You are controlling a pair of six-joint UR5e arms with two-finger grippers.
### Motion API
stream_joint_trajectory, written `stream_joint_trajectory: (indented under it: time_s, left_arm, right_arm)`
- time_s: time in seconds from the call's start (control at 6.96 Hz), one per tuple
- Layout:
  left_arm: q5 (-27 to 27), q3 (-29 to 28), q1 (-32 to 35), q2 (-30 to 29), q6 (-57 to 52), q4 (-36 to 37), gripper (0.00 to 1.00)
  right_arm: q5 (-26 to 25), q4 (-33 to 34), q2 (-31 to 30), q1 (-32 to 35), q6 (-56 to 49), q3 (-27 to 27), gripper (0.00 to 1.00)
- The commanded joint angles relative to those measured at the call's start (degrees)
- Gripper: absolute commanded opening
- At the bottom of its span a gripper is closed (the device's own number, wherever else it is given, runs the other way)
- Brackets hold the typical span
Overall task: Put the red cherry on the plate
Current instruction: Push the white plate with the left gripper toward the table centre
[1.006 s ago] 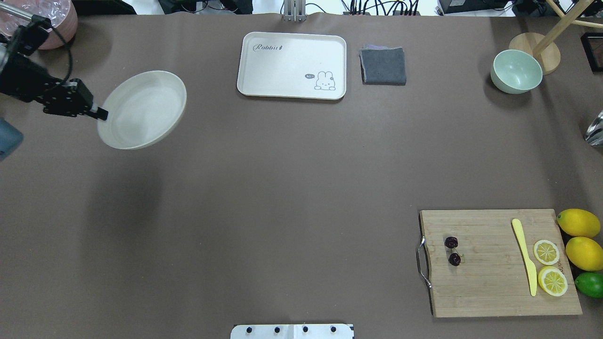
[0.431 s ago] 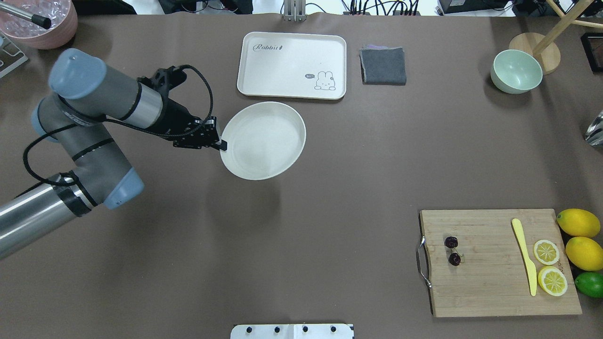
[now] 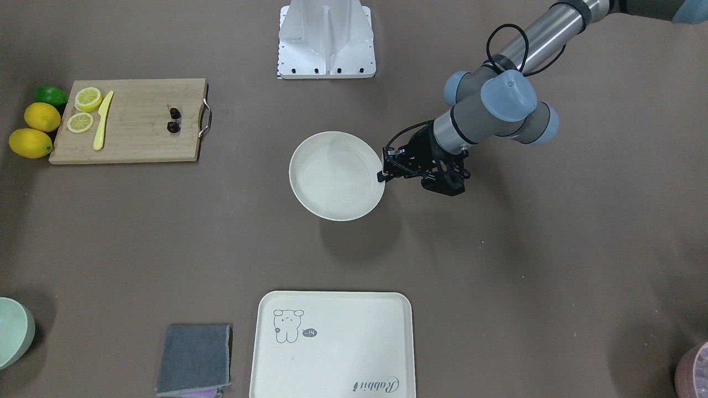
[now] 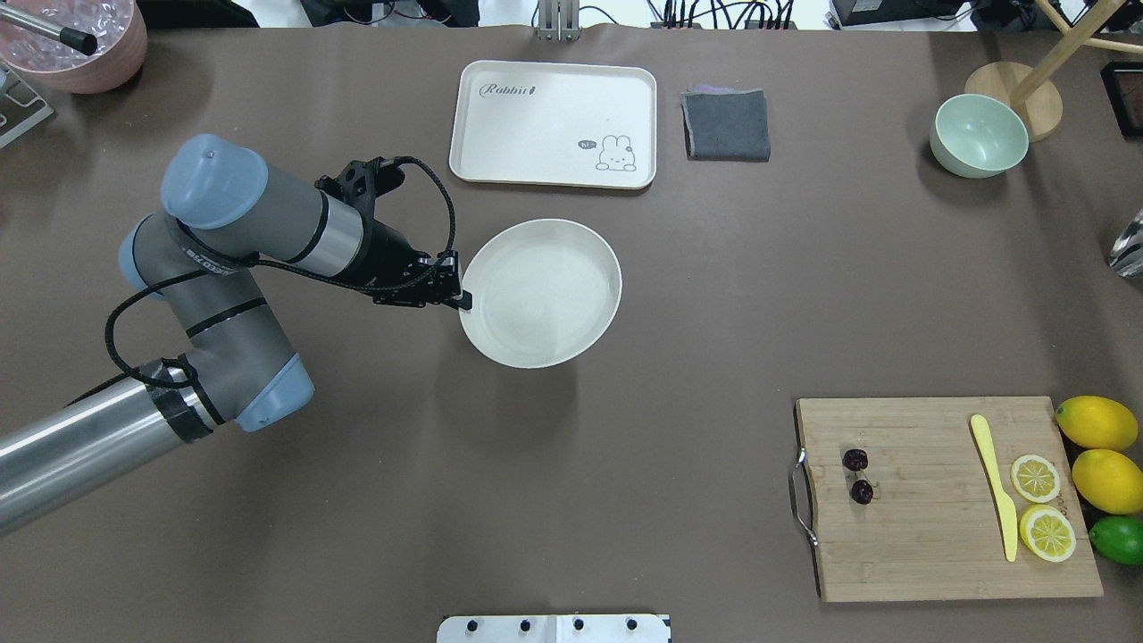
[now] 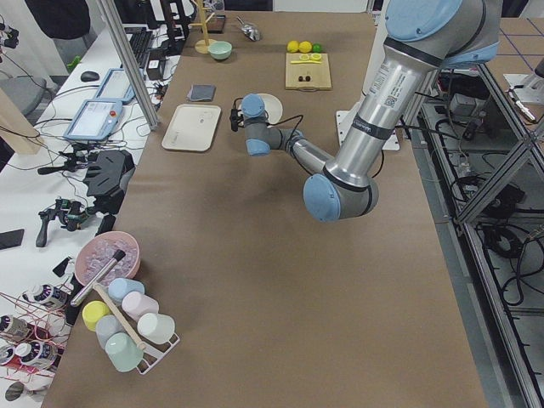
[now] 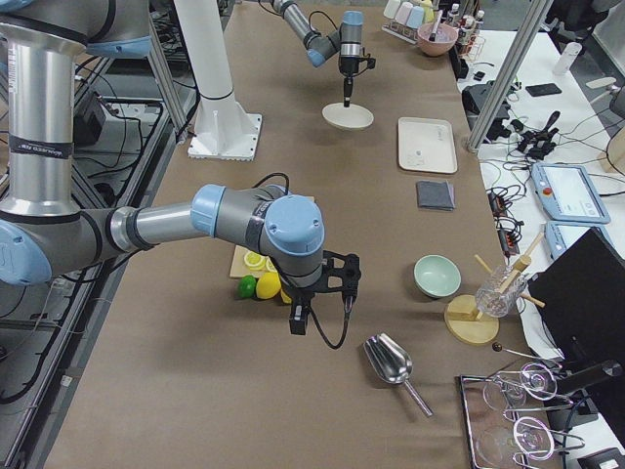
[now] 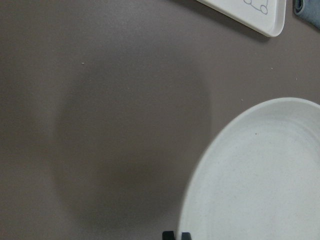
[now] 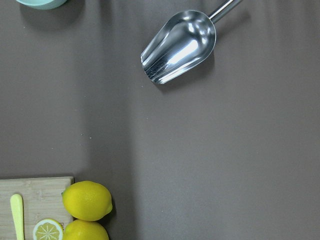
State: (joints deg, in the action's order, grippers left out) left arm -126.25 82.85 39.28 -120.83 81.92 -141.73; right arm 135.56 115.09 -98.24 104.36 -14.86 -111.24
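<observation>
gripping plate (image 4: 540, 295) rim, left jaws; red cherry (image 4: 862, 491) axis near-far

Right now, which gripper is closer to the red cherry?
Right. The right gripper hovers beside the lemons at the cutting board's far end from the red cherry; the left gripper holds the plate mid-table, farther off.

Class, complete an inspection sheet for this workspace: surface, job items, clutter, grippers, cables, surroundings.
Surface: brown table cover, no spills seen.
Job's things: plate held off the table by its rim; red cherry on the cutting board.
Clutter: tray, grey cloth, green bowl, lemons, yellow knife, metal scoop.
Grippers: left gripper shut on the plate's rim; right gripper hovers near the lemons, wide open.
Cables: black cable looped at the left wrist.
Surroundings: cup rack, side desks with electronics.
</observation>
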Motion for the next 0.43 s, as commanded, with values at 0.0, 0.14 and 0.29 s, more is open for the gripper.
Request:
stream_joint_trajectory:
  time_s: [0.0,0.14,0.29]
  left_arm:
    - [7.1,0.2,-2.4,0.3,-7.6,6.3,0.0]
    - [10.2,0.1,-5.6,0.0,-7.8,7.4,0.0]
    - [10.5,0.0,-6.4,-0.2,-7.8,7.4,0.0]
  right_arm:
    - [0.2,2.0,0.2,0.1,0.0,-0.7,1.0]
    - [0.5,2.0,0.2,0.2,0.0,-0.8,1.0]
    - [0.4,1.9,0.3,0.5,0.0,-0.8,1.0]
